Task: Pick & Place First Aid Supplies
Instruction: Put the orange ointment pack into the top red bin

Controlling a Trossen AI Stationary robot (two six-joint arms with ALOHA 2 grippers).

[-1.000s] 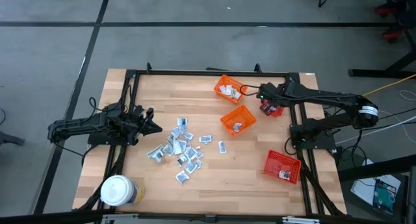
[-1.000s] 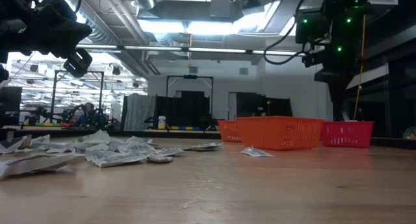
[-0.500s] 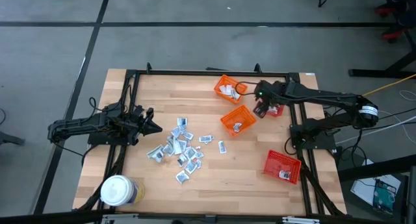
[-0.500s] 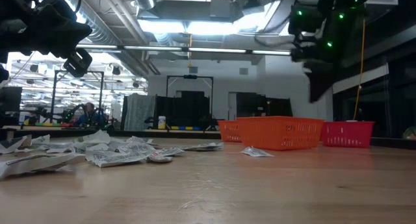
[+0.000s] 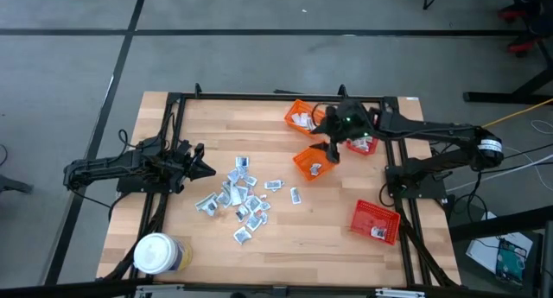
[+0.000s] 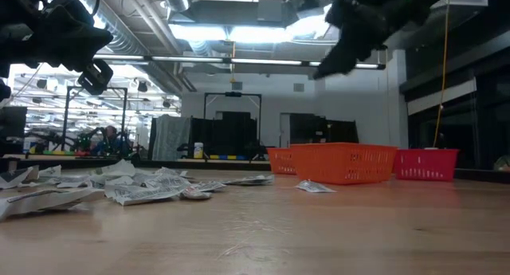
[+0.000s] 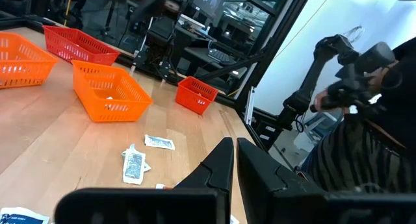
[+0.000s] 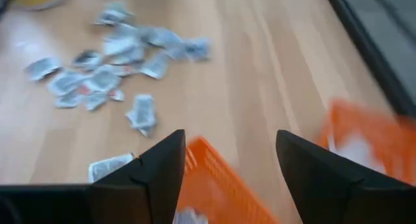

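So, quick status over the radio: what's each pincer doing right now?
Right pincer open, empty, above an orange basket. Left pincer shut, waiting beside sachet pile. Nothing blocking.

Two dark, matte, slender-linked arms. Left gripper — two black, wedge-shaped fingers behind a rounded black crossbar. Right gripper — two broad black tapering fingers; its arm carries a green indicator light and a white band near the base.
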